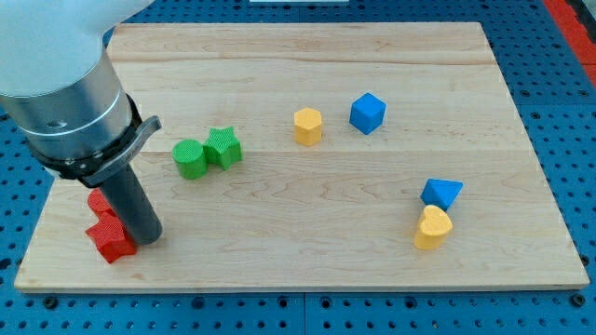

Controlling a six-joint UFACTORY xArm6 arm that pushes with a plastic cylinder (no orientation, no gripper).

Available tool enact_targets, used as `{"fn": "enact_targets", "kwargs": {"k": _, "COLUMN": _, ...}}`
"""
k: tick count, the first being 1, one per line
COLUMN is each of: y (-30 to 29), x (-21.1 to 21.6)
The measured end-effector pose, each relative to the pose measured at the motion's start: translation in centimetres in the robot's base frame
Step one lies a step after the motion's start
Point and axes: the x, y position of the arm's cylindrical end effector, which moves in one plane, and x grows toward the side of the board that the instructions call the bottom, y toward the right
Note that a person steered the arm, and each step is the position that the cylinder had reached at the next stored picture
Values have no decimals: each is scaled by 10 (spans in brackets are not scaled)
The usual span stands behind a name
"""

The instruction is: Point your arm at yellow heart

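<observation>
- The arm [60,88] is cut off by the view's top and left edges, so only its lower grey and white part shows.
- My tip [149,237] seems to rest just right of the red blocks [110,233], but its very end is hard to tell apart from its shadow.
- The rod hides part of the red blocks; they are two pieces, a star in front and another block behind it.
- The arm also covers the corner of the wooden board [372,270] above the red blocks.
- The yellow heart [432,228] touches the blue block [441,194] above it, whose shape is unclear.
</observation>
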Motion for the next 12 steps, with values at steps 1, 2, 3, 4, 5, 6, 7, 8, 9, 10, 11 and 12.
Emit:
{"fn": "enact_targets", "kwargs": {"k": 1, "y": 7, "x": 1}}
{"fn": "enact_targets", "kwargs": {"k": 2, "y": 72, "x": 1}}
{"fn": "enact_targets", "kwargs": {"k": 3, "y": 104, "x": 3}}
{"fn": "enact_targets", "kwargs": {"k": 4, "y": 134, "x": 4}}
{"fn": "enact_targets", "kwargs": {"k": 5, "y": 190, "x": 0}}
{"fn": "enact_targets", "kwargs": {"k": 6, "y": 191, "x": 0}}
{"fn": "enact_targets", "kwargs": {"k": 7, "y": 191, "x": 14}}
{"fn": "enact_targets", "kwargs": {"k": 8, "y": 191, "x": 16}}
{"fn": "enact_targets", "kwargs": {"k": 9, "y": 216, "x": 16}}
{"fn": "enact_targets", "kwargs": {"k": 10, "y": 226, "x": 21}}
{"fn": "enact_targets", "kwargs": {"k": 11, "y": 240, "x": 51}}
{"fn": "enact_targets", "kwargs": {"k": 12, "y": 239, "x": 58}}
